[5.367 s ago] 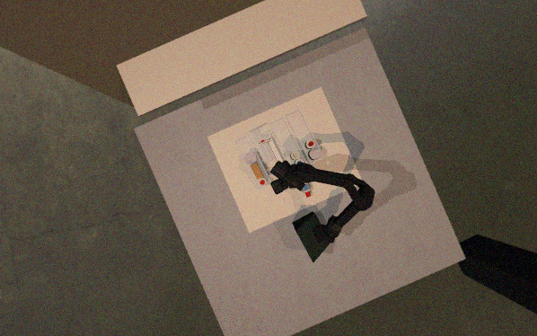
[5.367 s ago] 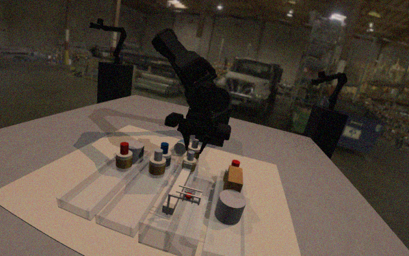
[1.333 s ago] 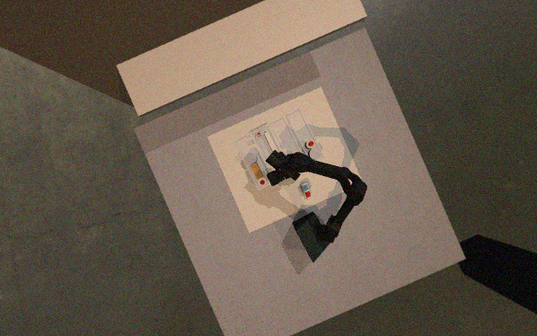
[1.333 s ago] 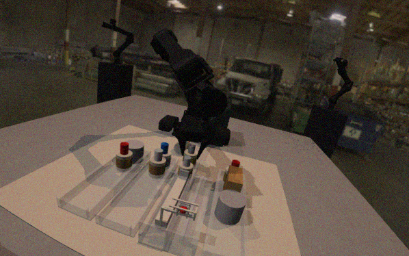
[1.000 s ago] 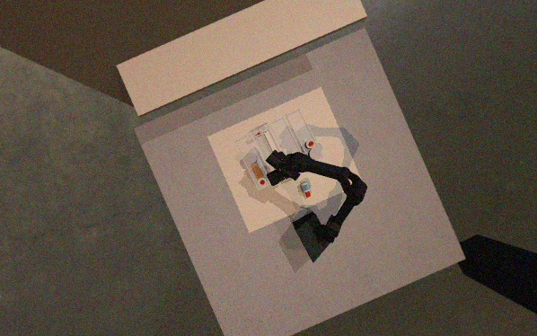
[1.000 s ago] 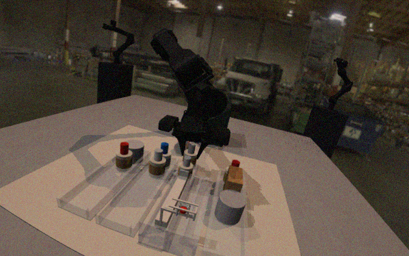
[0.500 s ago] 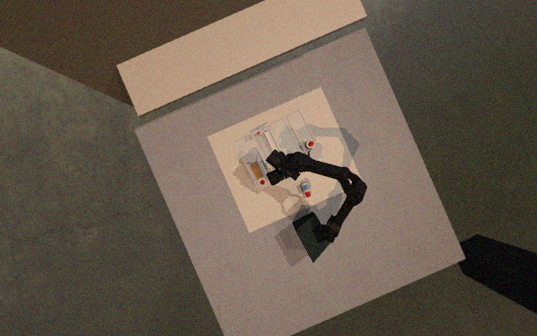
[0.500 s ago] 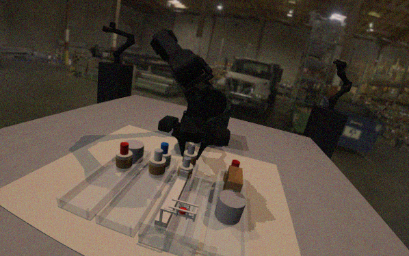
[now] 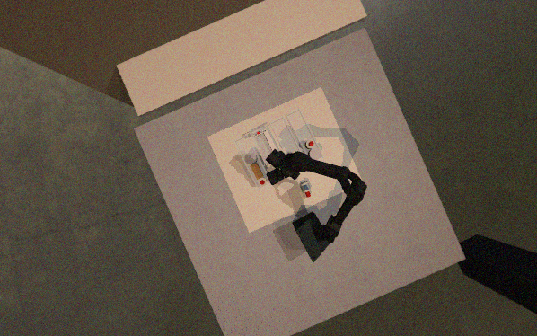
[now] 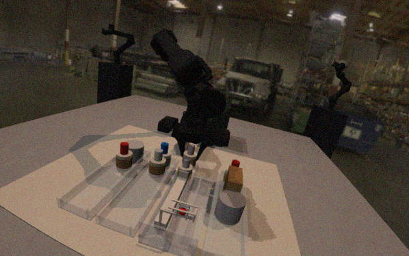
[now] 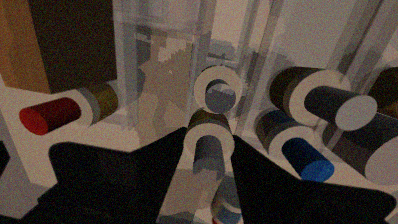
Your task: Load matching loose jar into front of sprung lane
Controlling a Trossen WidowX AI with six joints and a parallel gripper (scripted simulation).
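My gripper [image 10: 191,155] [image 11: 208,135] is shut on a grey-capped jar [image 10: 191,149] [image 11: 208,150], which is upright between the fingertips at the front of the clear sprung lane [image 10: 155,241]. A matching grey-capped jar [image 10: 185,164] [image 11: 218,82] stands in the lane directly behind the held one. The two are very close in the wrist view; whether they touch cannot be told. The pusher plate behind the lane jar is mostly hidden. The front stop and the held jar's base are hidden, so its height above the lane floor is unclear. The arm covers both jars in the top view.
A grey-capped brown jar [image 10: 157,165] and a blue-capped jar [image 10: 164,148] [image 11: 307,160] stand beside the fingers. A red-capped jar [image 10: 124,159] is farther left. Opposite are another red-capped jar [image 11: 60,112], an orange block [image 10: 235,178] and a grey cylinder [image 10: 230,209].
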